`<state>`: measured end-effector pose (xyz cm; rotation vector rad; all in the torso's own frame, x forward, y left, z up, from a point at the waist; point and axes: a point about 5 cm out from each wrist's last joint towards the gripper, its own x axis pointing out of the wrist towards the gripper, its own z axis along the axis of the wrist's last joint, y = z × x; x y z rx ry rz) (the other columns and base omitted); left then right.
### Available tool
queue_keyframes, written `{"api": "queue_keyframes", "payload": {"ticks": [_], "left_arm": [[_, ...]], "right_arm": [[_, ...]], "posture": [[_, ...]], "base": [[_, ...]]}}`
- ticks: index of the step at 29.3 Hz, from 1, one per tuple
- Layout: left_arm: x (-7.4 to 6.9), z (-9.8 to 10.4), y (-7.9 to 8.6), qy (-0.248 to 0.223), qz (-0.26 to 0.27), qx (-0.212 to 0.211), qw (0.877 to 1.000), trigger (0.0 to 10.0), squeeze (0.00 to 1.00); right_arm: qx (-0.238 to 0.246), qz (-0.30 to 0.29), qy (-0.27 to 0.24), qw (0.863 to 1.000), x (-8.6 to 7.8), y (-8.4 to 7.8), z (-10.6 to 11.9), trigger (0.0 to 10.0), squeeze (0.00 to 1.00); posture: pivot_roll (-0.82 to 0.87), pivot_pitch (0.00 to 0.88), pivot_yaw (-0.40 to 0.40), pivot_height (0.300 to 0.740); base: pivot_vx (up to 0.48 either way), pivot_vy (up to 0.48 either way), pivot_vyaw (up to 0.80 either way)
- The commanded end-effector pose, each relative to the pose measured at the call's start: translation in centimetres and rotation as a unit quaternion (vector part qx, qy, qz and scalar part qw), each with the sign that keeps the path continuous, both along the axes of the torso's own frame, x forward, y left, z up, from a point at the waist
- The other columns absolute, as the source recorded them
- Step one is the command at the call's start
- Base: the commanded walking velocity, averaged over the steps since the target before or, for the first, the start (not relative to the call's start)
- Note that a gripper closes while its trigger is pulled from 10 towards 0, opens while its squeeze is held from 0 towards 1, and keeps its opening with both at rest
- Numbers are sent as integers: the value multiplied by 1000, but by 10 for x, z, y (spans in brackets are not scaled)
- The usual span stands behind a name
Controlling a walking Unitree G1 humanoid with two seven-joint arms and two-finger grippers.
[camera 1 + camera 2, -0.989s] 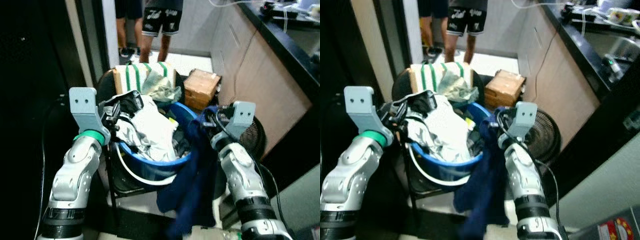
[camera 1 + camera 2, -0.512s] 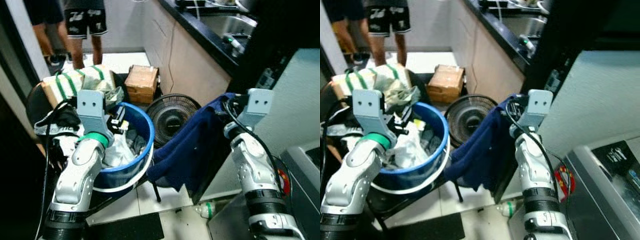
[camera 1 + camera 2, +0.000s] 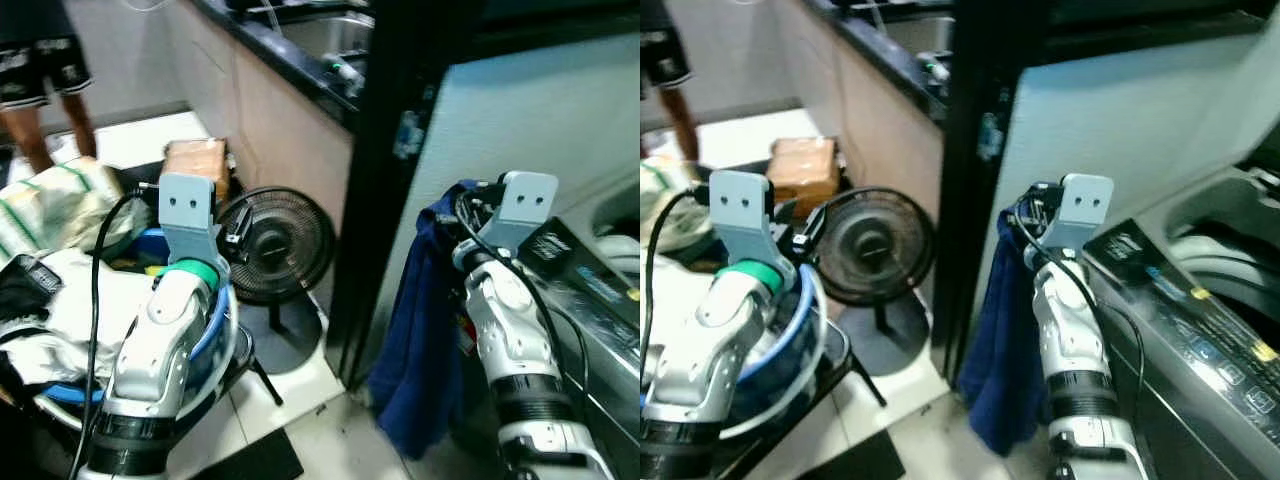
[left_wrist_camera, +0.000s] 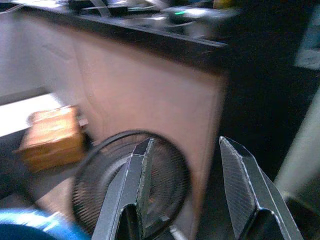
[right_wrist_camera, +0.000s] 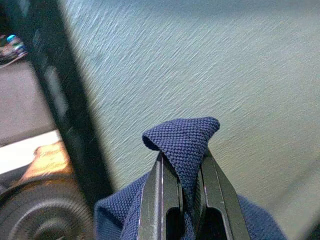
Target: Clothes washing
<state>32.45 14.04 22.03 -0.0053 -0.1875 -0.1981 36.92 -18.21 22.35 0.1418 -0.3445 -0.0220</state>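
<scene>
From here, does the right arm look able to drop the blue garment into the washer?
Probably yes. The right gripper is shut on the blue garment, the washer stands open just to the arm's right, and nothing lies between them.

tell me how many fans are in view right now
1. A black floor fan stands on the tiled floor against the wooden counter front, between the blue laundry basket and the dark doorframe. Others may be hidden behind the arms.

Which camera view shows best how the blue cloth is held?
The right wrist view: the right end effector is shut on a fold of the blue cloth. The eye views show the cloth hanging down beside the right arm.
</scene>
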Motion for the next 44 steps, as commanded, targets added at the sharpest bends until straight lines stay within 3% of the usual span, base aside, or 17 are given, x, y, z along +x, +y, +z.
{"api": "queue_keyframes", "payload": {"ticks": [1, 13, 44], "left_arm": [[0, -5, 1, 8, 1, 1, 1000, 10000, 0], [-2, -6, 3, 7, 9, -4, 1000, 10000, 0], [-1, -5, 5, 5, 15, -11, 1000, 10000, 0]], "right_arm": [[11, 2, -16, 1000, 2, 2, 10, 10000, 0], [18, 14, -28, 999, 5, 7, 22, 10000, 0], [22, 16, -24, 999, 7, 8, 22, 10000, 0]], "posture": [[72, 30, 26, 740], [73, 28, 4, 740], [67, 26, 0, 740]], "base": [[0, 0, -800], [0, 0, -800], [0, 0, -800]]}}
